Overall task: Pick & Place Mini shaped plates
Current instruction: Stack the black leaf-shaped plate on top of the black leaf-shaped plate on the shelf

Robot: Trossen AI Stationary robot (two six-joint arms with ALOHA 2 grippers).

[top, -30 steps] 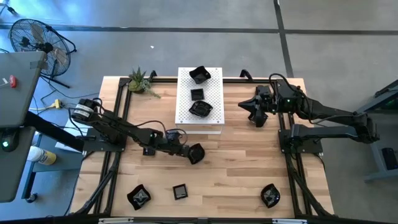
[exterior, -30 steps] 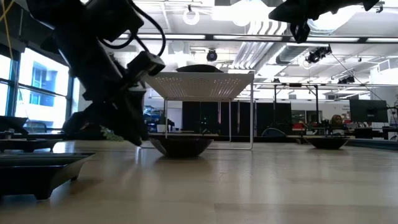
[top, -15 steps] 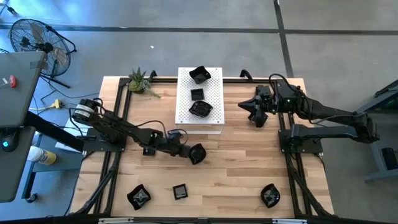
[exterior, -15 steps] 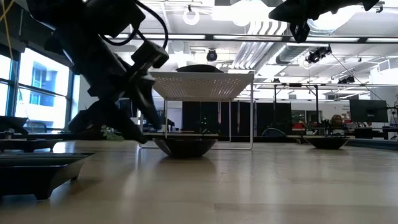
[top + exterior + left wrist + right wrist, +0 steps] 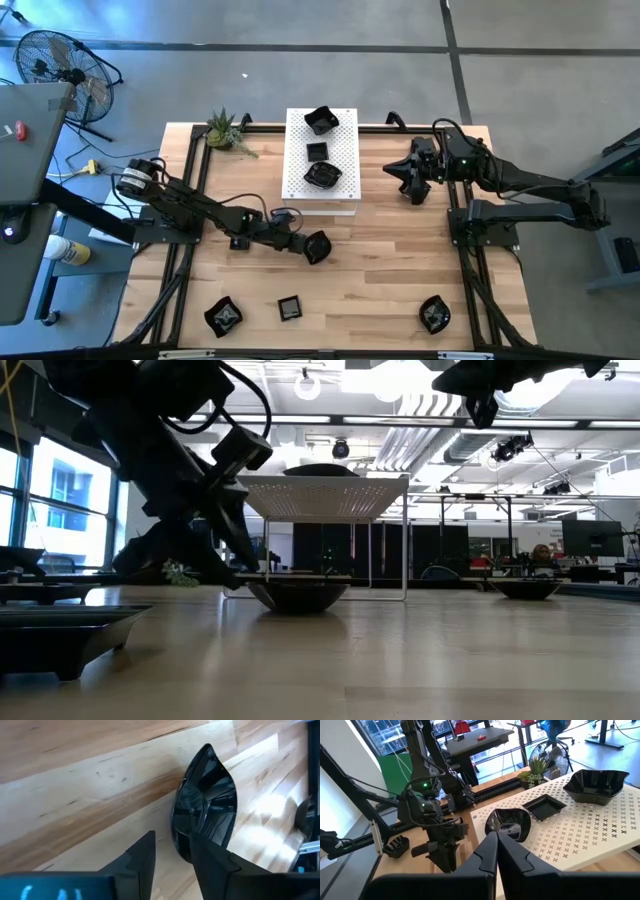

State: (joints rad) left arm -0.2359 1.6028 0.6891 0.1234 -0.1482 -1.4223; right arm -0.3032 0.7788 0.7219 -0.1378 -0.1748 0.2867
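no writing I can read from here, no labels or brand marks on my plates, arms or table, only blurred pale marks low in my left wrist view, too smeared for me to make out

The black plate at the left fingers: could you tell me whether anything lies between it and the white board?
Nothing visible does. The plate sits on bare wood at the open left gripper, and the stretch up to the board shows only tabletop.

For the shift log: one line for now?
left gripper: open at round plate, table centre | right gripper: shut, idle | board: three plates
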